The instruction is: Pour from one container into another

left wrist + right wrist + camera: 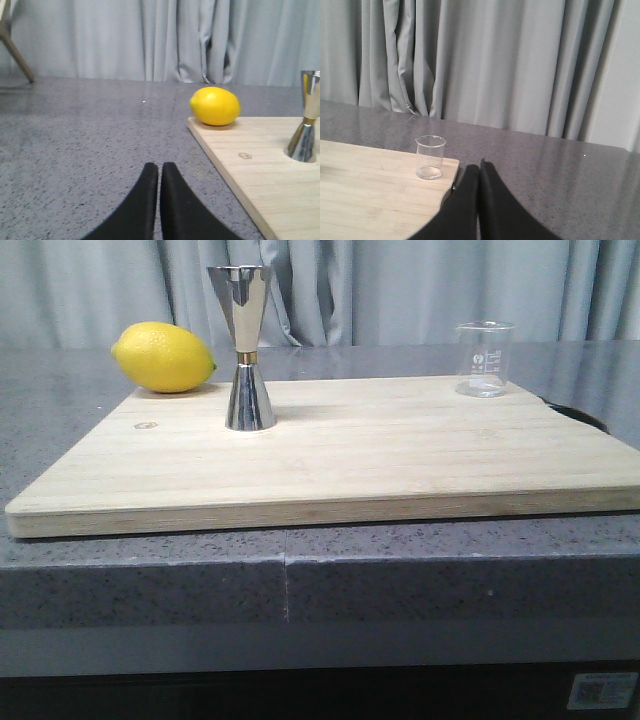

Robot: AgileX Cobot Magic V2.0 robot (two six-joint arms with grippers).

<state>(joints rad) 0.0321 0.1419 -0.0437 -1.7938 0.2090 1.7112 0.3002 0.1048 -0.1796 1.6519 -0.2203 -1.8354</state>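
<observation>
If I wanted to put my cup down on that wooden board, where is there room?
The cutting board is bare between the steel jigger and the glass beaker, and all along its near edge. Only its far left corner is crowded, where the lemon sits near the jigger.

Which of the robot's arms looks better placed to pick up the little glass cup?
The right. The glass beaker stands at the board's far right corner, close ahead of the closed right hand. The left hand faces the lemon and jigger instead.

Staged bar/kitchen counter: grey stone top, wood board (curtain backdrop)
</observation>
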